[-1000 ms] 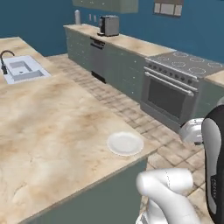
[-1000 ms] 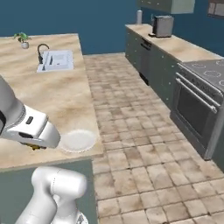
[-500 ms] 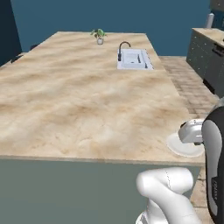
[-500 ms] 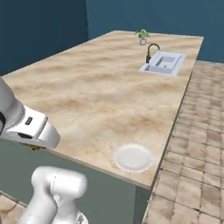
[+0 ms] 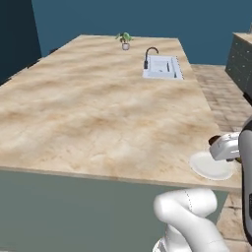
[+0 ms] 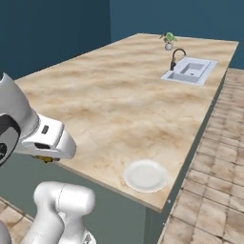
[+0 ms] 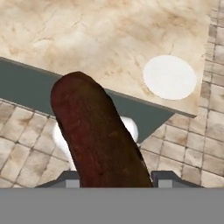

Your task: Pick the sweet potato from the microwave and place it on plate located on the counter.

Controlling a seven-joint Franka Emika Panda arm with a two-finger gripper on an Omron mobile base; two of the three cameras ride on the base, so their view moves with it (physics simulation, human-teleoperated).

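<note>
No readable text anywhere.

Nothing written, printed or numbered can be made out on any surface here: the counter (image 5: 98, 118) top is bare marbled stone with no label, the plate (image 6: 146, 175) is plain white with no mark, the sink (image 5: 161, 67) and tap carry no brand, and the sweet potato (image 7: 98, 135) shows only dark skin.
</note>
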